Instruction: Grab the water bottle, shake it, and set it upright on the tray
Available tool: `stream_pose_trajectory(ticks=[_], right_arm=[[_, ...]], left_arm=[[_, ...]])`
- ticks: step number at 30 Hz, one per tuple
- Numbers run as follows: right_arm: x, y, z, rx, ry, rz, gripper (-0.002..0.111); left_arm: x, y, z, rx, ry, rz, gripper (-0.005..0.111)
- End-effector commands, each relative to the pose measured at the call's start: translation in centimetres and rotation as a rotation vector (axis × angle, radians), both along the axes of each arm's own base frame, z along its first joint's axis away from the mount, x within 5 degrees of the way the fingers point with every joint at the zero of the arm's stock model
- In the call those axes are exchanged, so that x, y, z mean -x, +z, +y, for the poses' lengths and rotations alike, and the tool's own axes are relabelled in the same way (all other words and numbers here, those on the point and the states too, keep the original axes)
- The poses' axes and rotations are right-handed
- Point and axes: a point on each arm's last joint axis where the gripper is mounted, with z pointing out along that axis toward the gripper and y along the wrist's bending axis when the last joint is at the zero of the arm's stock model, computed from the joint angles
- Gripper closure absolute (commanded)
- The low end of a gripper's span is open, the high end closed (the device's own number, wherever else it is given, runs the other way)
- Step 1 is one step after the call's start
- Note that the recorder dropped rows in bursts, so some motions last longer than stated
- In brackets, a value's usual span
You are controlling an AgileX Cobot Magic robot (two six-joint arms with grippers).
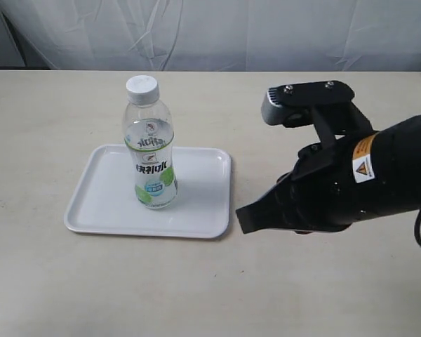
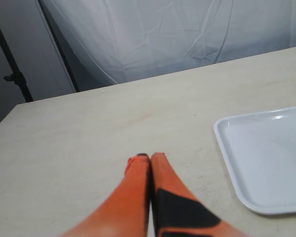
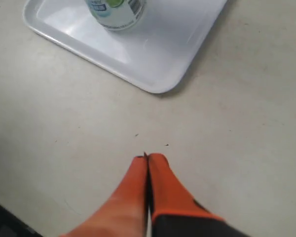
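The water bottle (image 1: 151,144) stands upright on the white tray (image 1: 105,203), clear with a white cap and a white-and-green label. Its base (image 3: 116,12) and a tray corner (image 3: 158,59) show in the right wrist view. My right gripper (image 1: 244,219) hovers just right of the tray, apart from the bottle, its orange fingers (image 3: 148,160) pressed together and holding nothing. My left gripper (image 2: 149,159) is also shut and empty over bare table, with the tray's edge (image 2: 237,163) off to one side. The left arm is out of the exterior view.
A beige table (image 1: 56,112) carries everything. A white curtain (image 1: 210,31) hangs behind its far edge. A dark stand pole (image 2: 10,74) rises beyond the table in the left wrist view.
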Motion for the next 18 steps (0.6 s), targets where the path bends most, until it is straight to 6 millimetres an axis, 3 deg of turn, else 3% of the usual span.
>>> stream_pose_trajectory(ticks=[1, 6, 11, 18], right_arm=[[0.6, 1.5, -1.8, -0.005, -0.087, -0.033, 0.109], [1.5, 4.1, -6.0, 0.039, -0.270, -0.156, 0.109], [3.8, 5.1, -9.4, 0.082, -0.348, -0.108, 0.109], [5.2, 6.1, -11.3, 0.025, -0.364, -0.137, 0.109]], left_arm=[[0.0, 0.0, 0.0, 0.006, -0.001, -0.009, 0.106], [0.0, 0.0, 0.0, 0.006, -0.001, -0.009, 0.106], [0.0, 0.0, 0.0, 0.006, -0.001, -0.009, 0.106], [0.0, 0.0, 0.0, 0.006, -0.001, -0.009, 0.106]])
